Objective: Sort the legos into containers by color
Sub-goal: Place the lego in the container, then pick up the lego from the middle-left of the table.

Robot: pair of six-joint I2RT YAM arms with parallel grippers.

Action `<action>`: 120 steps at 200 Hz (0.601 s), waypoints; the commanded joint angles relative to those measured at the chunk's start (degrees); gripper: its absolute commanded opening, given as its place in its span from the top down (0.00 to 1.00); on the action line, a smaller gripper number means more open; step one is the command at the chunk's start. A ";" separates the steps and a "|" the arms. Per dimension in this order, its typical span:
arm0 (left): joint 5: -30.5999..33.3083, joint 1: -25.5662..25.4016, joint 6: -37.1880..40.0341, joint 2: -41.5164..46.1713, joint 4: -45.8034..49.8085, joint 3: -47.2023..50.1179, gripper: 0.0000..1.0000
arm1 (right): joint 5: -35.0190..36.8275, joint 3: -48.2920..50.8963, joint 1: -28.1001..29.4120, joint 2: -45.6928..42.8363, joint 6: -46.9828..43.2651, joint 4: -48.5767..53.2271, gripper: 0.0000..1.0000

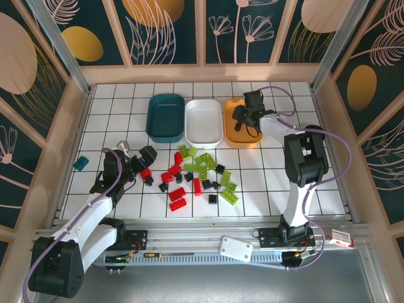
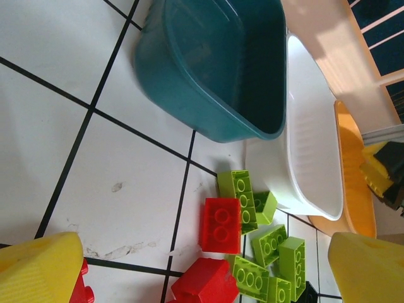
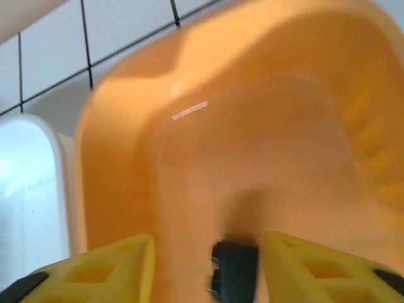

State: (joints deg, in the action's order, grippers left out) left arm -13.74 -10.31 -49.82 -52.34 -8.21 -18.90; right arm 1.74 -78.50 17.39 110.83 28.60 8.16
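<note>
Orange tray [image 3: 252,126]; right tool [image 3: 208,246] ajar around black lego [image 3: 235,268]

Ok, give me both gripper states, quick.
Left gripper: open, holding nothing.
Right gripper: open over the orange tray, black lego loose between its fingers.

Blurring over the orange tray [image 3: 265,113]
A black brick [image 3: 235,270] is smearing out of focus between the right gripper's [image 3: 208,243] fingers, its lower end running off the picture's bottom edge.
</note>
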 commanded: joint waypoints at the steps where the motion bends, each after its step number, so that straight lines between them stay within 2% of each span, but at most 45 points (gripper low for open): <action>1: -2.80 -0.16 -0.37 0.74 1.65 -1.21 0.01 | -2.17 -4.07 -0.39 -0.65 0.67 5.90 0.48; 31: -2.67 -0.31 0.80 2.77 4.66 -1.75 0.02 | -3.73 3.06 0.00 -9.31 1.23 3.09 0.44; 55: 2.60 -1.04 2.13 6.04 10.30 -2.68 0.03 | -4.46 13.85 1.75 -19.24 2.39 -1.78 0.44; 82: 7.05 -2.02 2.71 8.19 15.50 -2.34 0.05 | -2.87 26.09 6.67 -29.40 3.71 -6.10 0.44; 120: 11.81 -2.78 1.56 7.33 18.75 1.12 0.19 | 0.27 34.99 12.78 -35.74 4.62 -6.20 0.44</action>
State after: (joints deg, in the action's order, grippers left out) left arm -6.76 -12.60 -47.83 -44.51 5.37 -19.68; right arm -1.04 -47.79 28.10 77.17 31.83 3.38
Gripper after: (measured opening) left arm 0.842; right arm 0.559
